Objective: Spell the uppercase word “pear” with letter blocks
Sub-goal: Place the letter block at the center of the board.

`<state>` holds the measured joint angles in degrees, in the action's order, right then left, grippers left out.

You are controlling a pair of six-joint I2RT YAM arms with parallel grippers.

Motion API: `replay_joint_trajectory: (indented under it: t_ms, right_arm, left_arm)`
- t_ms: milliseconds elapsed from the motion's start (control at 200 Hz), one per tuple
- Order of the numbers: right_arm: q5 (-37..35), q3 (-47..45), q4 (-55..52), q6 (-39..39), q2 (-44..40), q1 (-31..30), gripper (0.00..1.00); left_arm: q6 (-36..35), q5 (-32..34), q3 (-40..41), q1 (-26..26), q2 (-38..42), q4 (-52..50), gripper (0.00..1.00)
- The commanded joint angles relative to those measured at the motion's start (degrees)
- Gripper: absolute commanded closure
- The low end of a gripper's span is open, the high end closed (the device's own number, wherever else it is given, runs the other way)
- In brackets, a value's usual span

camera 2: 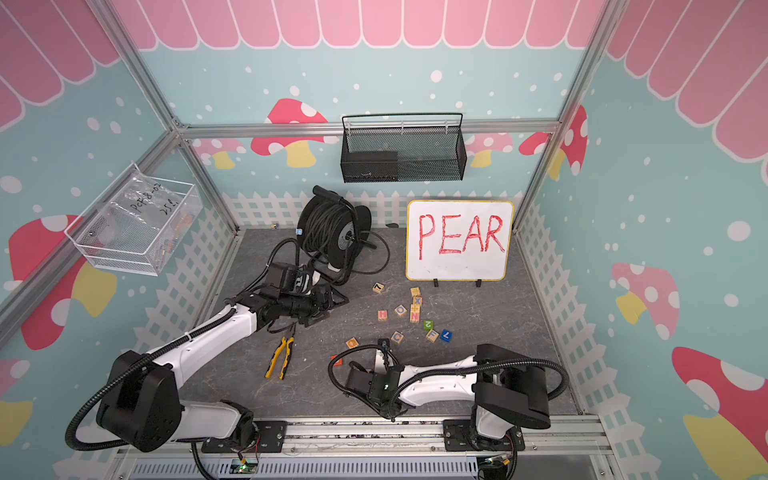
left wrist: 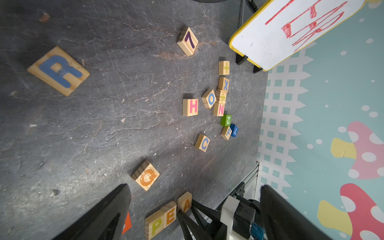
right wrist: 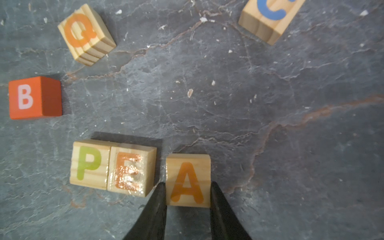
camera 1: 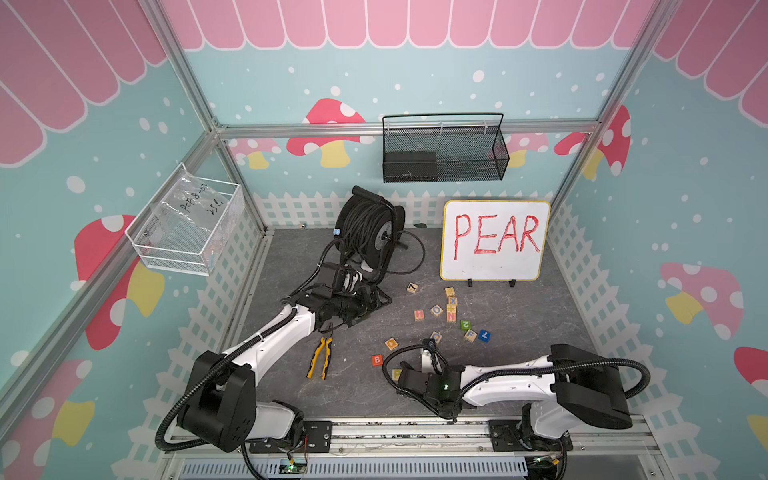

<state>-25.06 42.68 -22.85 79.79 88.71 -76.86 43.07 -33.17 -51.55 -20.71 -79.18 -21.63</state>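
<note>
- Right wrist view: clamping pale-wood orange-A cube (right wrist: 188, 170) in right gripper (right wrist: 188, 183), slim gap off pale-wood orange-E cube (right wrist: 132, 169).
- Left wrist view: spotting pale-wood blue-R cube (left wrist: 58, 70) well apart from orange-E cube, likely nearer left gripper (left wrist: 195, 187), jaws spread wide.

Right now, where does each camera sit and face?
Top views: high over the front rail, facing down toward the whiteboard; left arm and right arm show.
Left wrist: on its arm, facing across the table past the R block; open left claw shows.
Right wrist: on its arm, facing down at P block and E block; right claw grips A block.
Shared: both wrist views show Q block.
</note>
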Motion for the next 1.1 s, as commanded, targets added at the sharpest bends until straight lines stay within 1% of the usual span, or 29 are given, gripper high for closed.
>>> replay_joint_trajectory:
  t_ms: [0,455,535,636,856,1096]
  right_arm:
    - [-1.17,0.19,-0.01,0.59,0.66,0.37,0.66]
    - [-0.79,0.58,0.02,0.19,1.01,0.38,0.66]
    - [-0.91,0.33,-0.04,0.5,0.4,0.4,0.64]
    - [-1.13,-0.21,0.15,0.79,-0.35,0.41,0.59]
    - [-1.24,-1.29,0.17,1.94,-1.47,0.35,0.58]
    - [-1.68,-1.7,0.0,2.14,-2.73,0.39,0.54]
  left_arm:
    - [-0.62,0.48,-1.18,0.14,1.36,-0.69,0.01]
    - [-0.65,0.56,-1.05,0.23,1.34,-0.7,0.01]
    - [-0.67,0.55,-1.1,0.24,1.39,-0.73,0.01]
    - [-0.64,0.62,-1.09,0.17,1.38,-0.77,0.01]
    - [-0.67,0.5,-1.1,0.23,1.15,-0.74,0.01]
    - [-0.66,0.64,-1.08,0.23,1.04,-0.64,0.01]
